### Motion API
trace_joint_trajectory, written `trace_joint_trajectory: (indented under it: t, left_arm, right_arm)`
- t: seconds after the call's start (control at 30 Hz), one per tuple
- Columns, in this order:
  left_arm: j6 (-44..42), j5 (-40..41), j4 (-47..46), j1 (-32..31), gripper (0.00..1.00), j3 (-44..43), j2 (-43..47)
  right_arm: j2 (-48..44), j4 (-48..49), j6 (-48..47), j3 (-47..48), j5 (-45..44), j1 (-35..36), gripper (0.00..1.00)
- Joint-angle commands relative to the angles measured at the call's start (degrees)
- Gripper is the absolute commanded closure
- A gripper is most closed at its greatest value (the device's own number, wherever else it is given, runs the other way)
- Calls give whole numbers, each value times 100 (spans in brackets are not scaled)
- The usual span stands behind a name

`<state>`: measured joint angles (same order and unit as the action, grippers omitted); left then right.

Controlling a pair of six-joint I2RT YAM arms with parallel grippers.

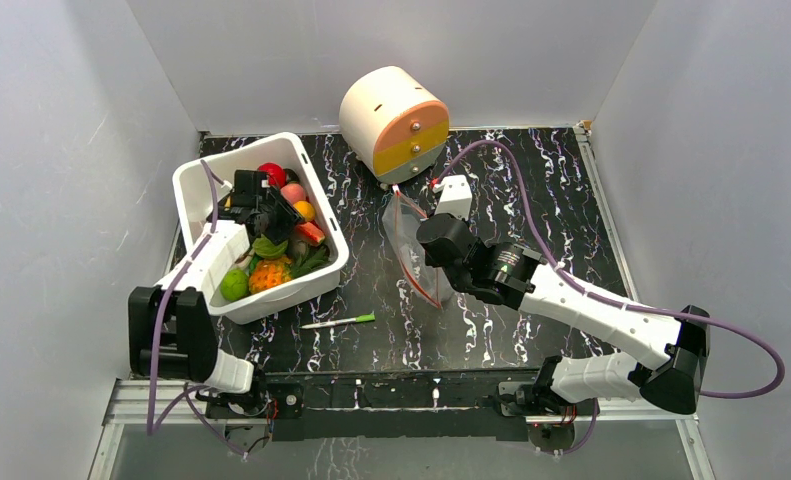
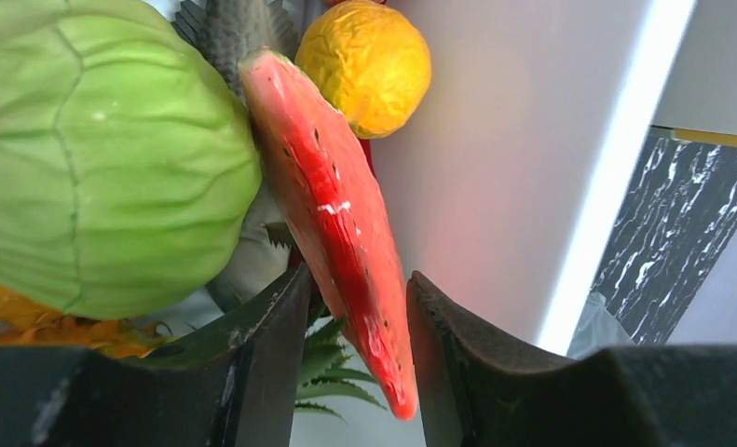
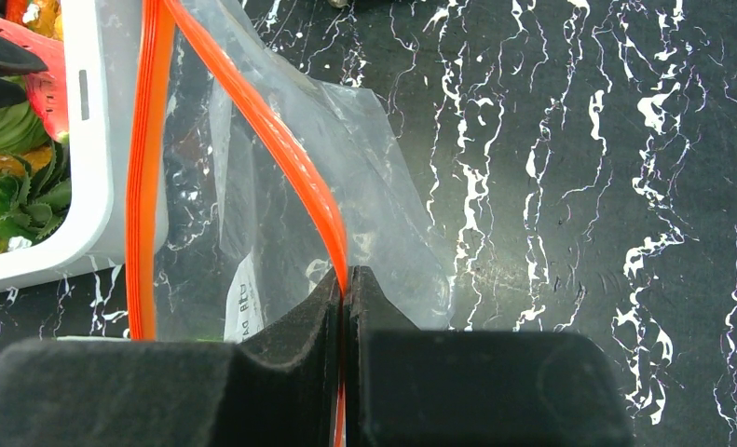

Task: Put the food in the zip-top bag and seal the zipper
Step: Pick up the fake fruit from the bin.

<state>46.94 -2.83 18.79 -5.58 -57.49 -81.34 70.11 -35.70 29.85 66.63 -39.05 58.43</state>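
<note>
The food lies in a white bin (image 1: 196,185): a red watermelon slice (image 2: 336,205), a green cabbage (image 2: 94,158), a yellow-orange citrus (image 2: 366,65) and a pineapple (image 1: 269,275) among it. My left gripper (image 2: 360,273) reaches down into the bin, its fingers closing on the watermelon slice (image 1: 309,232). The zip-top bag (image 1: 411,245) stands to the right of the bin with its mouth held apart. My right gripper (image 3: 346,272) is shut on one side of the red-orange zipper (image 3: 290,149); the other side of the zipper hangs by the bin wall (image 3: 94,140).
A round cream and orange drawer unit (image 1: 393,120) stands at the back behind the bag. A thin white-and-green stick (image 1: 339,321) lies on the black marbled table in front of the bin. White walls enclose the table on three sides.
</note>
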Motion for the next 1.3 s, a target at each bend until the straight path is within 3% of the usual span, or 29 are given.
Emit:
trace_joint_trajectory:
  t: [0.0,0.13,0.37,0.57,0.8,1.17,1.27]
  left_arm:
    - [5,-269,-136,-6,60,-68,-276]
    - [-81,-280,-11,-4,64,-107,-414]
    - [-318,-77,216,-6,100,-223,-136]
    - [-652,-73,231,-4,100,-267,552]
    - [-1149,-706,308,-7,100,-387,1233]
    - [-1314,-2774,-158,-13,100,-421,2029]
    - [-1304,-3322,-65,-13,100,-491,2108]
  right_arm:
    - [-203,308,-66,46,-156,-16,100]
    - [-181,308,-68,78,-118,-16,100]
    - [-179,360,100,37,5,-16,100]
    - [-119,466,363,20,74,-20,100]
    - [-138,596,611,22,-7,-31,100]
    - [7,977,816,201,107,-26,100]
    - [58,1209,283,172,-157,-31,100]
